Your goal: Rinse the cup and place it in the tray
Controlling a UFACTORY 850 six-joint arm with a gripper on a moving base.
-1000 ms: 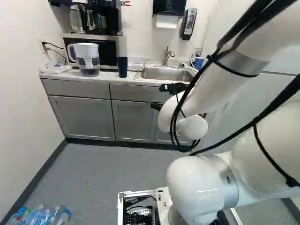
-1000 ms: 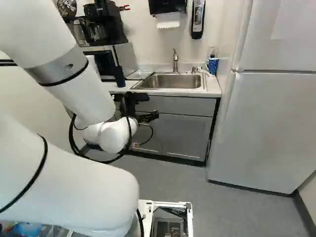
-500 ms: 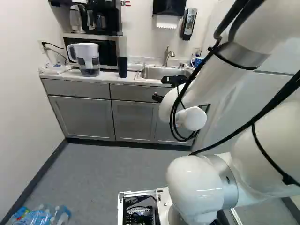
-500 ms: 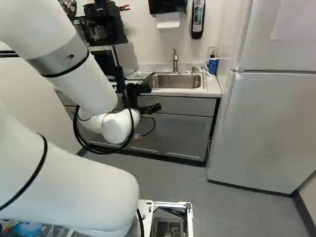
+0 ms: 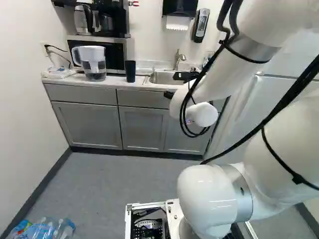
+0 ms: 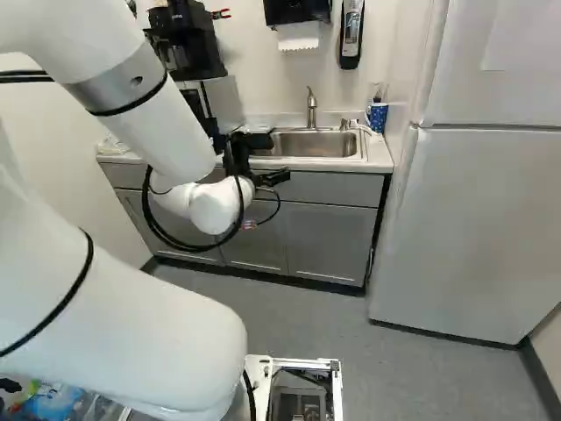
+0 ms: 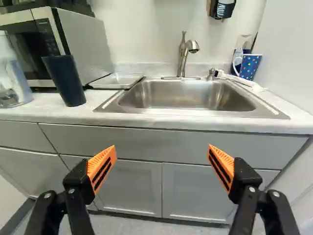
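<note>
My gripper (image 6: 267, 159) hangs in front of the counter's edge in the right base view. In the wrist view the gripper (image 7: 161, 151) stands wide open, nothing between its orange pads, facing the cabinet fronts below the sink. A dark blue cup (image 7: 67, 81) stands upright on the counter, beyond the gripper and off to one side; the same cup (image 5: 130, 71) shows in the left base view. A low, clear-looking tray (image 7: 116, 81) lies between that cup and the sink (image 7: 186, 95). The faucet (image 7: 184, 54) rises behind the basin.
A water pitcher (image 5: 93, 62) and microwave (image 7: 36, 44) are beside the dark cup. On the sink's other side stand a dotted blue cup (image 7: 250, 67) and a white brush (image 7: 239, 79). A fridge (image 6: 478, 228) flanks the counter; bottles (image 5: 45, 229) lie on the floor.
The arm has risen and shifted, bringing the gripper up from before the cabinet doors to about the counter's edge. Its fingers show no clear change. The base and the cup have stayed put.
</note>
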